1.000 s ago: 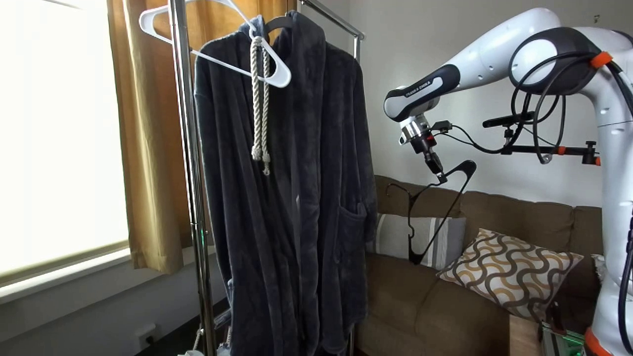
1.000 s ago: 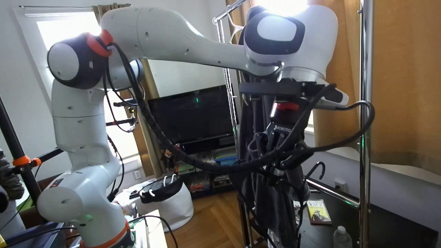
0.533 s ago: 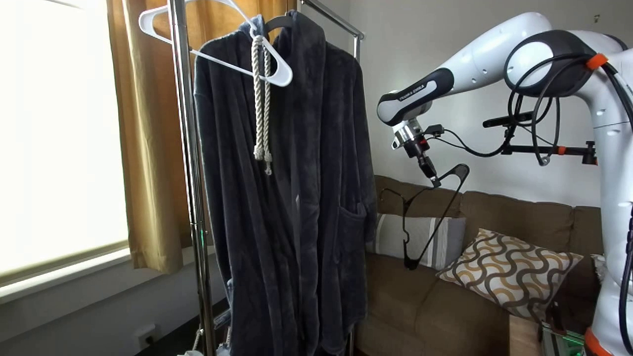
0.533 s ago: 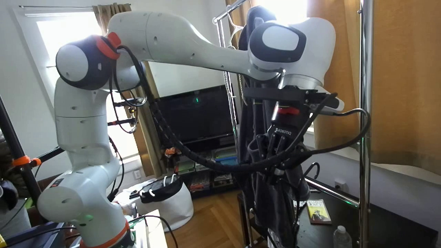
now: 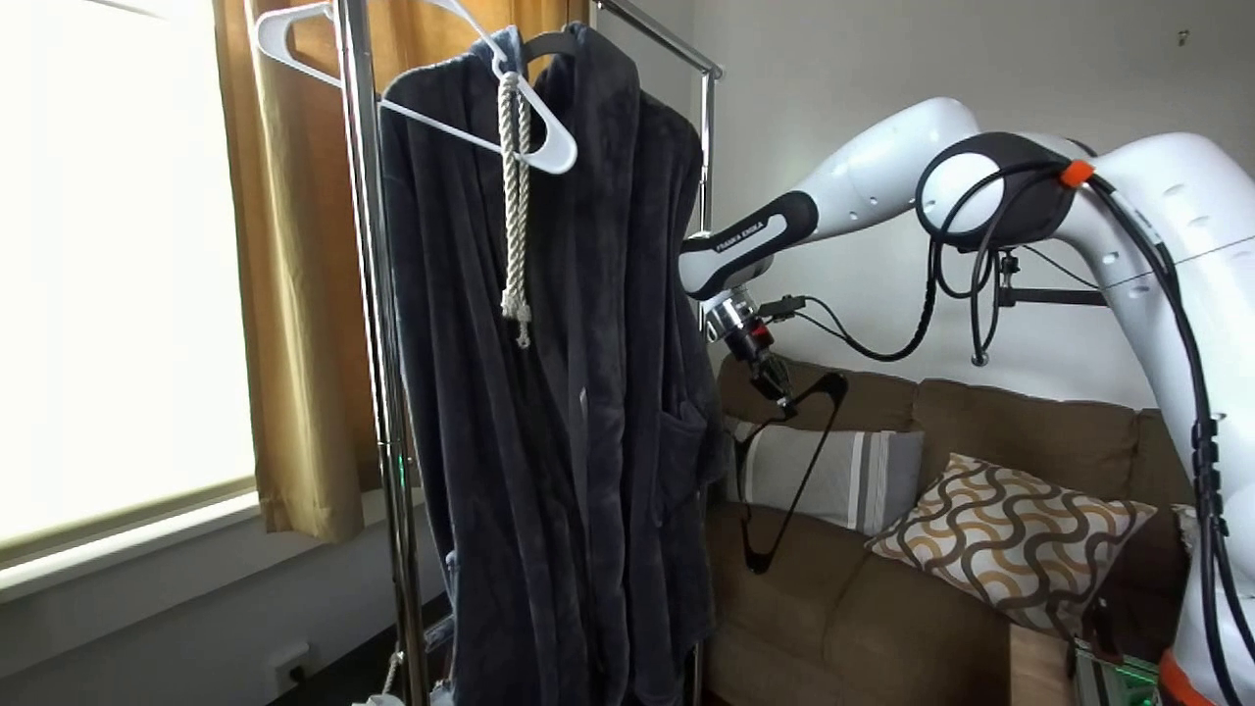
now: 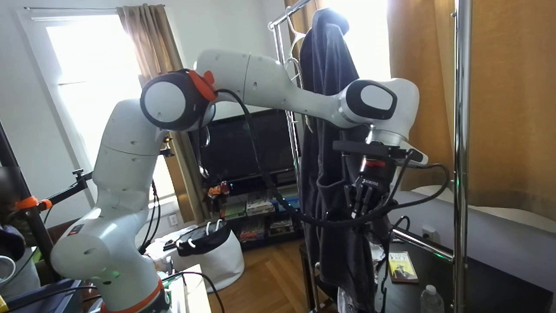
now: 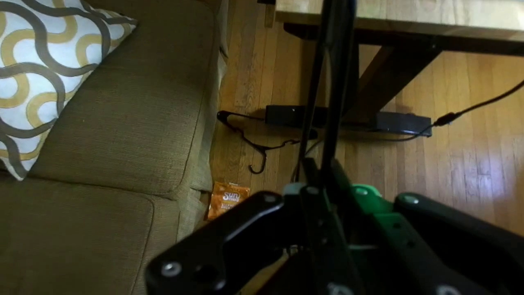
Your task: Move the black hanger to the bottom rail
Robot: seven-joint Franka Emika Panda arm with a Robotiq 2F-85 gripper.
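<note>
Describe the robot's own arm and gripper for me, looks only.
The arm is white and rounded, with dark joint trim and "FRANKA EMIKA" lettering. Black cables run along it, with an orange clip. The gripper is mostly black, with slim fingers, silvery screws and a red band at its wrist end; one part looks green in the wrist view.

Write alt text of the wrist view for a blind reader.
A black two-fingered gripper holds a thin black hanger. On the plank wood floor below lie a second, hooked black hanger and an orange packet, beside a brown fabric sofa with a wavy-patterned white pillow.
</note>
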